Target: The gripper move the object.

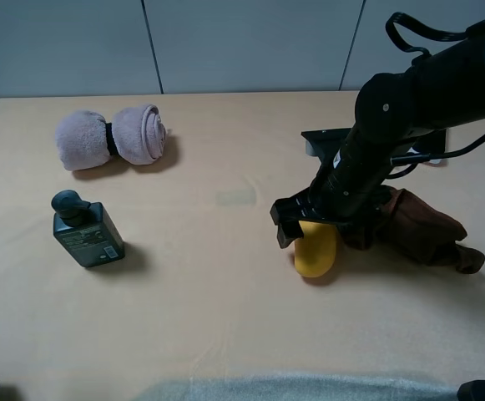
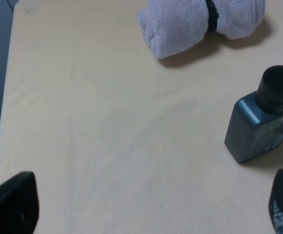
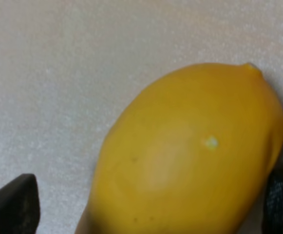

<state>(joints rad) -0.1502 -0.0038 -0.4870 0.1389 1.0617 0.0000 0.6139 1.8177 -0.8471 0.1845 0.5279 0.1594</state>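
Far left of the lemon (image 1: 315, 249), dark bottle (image 1: 88, 232), its label (image 1: 98, 244) unreadable.

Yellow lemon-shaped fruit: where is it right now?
In the exterior high view the yellow lemon-shaped fruit lies on the beige table right of centre, beneath the right claw, with the crumpled brown cloth just to its right.

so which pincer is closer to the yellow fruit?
Right. The right pincer sits directly over the yellow fruit, open and straddling it. The left pincer is far across the table, near the dark bottle.
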